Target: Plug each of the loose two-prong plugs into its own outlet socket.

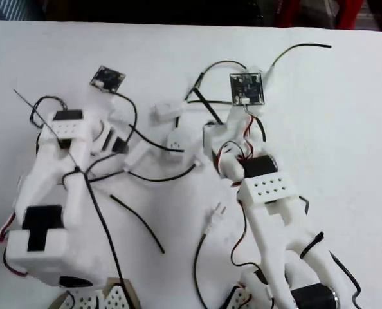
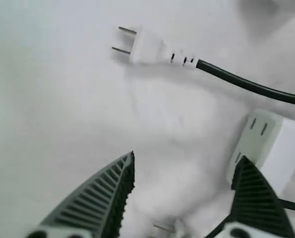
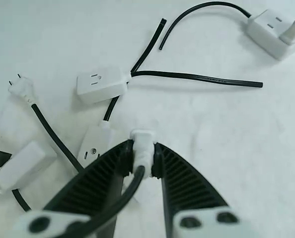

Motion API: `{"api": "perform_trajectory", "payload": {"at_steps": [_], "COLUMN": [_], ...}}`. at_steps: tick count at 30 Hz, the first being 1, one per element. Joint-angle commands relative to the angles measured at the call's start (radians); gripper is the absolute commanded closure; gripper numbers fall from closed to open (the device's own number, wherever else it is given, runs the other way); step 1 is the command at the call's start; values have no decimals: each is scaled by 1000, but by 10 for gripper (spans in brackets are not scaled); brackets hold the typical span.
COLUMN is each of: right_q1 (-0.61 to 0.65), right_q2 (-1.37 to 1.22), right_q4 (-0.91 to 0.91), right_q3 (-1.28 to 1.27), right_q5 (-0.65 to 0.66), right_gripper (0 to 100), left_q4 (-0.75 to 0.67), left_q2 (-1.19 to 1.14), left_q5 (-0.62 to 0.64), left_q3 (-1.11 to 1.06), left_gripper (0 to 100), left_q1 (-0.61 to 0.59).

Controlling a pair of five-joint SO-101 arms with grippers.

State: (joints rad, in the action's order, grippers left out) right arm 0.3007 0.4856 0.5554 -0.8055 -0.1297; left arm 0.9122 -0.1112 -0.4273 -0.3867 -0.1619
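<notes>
My right gripper [image 3: 142, 151] clenched on plug [image 3: 142, 140]; alignment unclear, skewed push could shove socket [image 3: 94, 145] across bench [image 1: 345, 129]; left gripper [image 2: 186, 159] released.

High view: fixed camera above the near side, looking steeply down on the white desk [image 1: 345, 129], with both arms and the far edge in frame.

Left wrist view: very near the surface, facing down between the spread fingers of the left claw [image 2: 187, 161].

Right wrist view: slightly higher, facing the far side past the right claw [image 3: 142, 148], which is closed on a white two-prong plug [image 3: 142, 139].

All views share the mid-desk cluster of white plastic outlet blocks [image 1: 166, 110] and black cords [image 1: 155, 175].
</notes>
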Motion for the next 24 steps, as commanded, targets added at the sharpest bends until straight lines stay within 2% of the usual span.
{"api": "perform_trajectory", "payload": {"at_steps": [1, 6, 10, 14, 18, 24], "right_q1": [5, 5, 5, 5, 8, 10], "right_q2": [4, 4, 4, 4, 4, 4], "right_q4": [-1, -1, 4, 5, 5, 5], "right_q3": [18, 18, 18, 18, 18, 17], "right_q5": [8, 8, 8, 8, 8, 8], "right_gripper": [981, 981, 981, 981, 981, 981], "left_q4": [112, 150, 107, 40, 71, 94], "left_q2": [-21, 41, 59, 64, 81, 226], "left_q5": [6, 6, 9, 8, 8, 8], "left_q3": [121, 61, -32, -101, -98, -91], "left_gripper": [688, 688, 688, 688, 705, 710], "left_q1": [47, 137, 199, 200, 193, 143]}}
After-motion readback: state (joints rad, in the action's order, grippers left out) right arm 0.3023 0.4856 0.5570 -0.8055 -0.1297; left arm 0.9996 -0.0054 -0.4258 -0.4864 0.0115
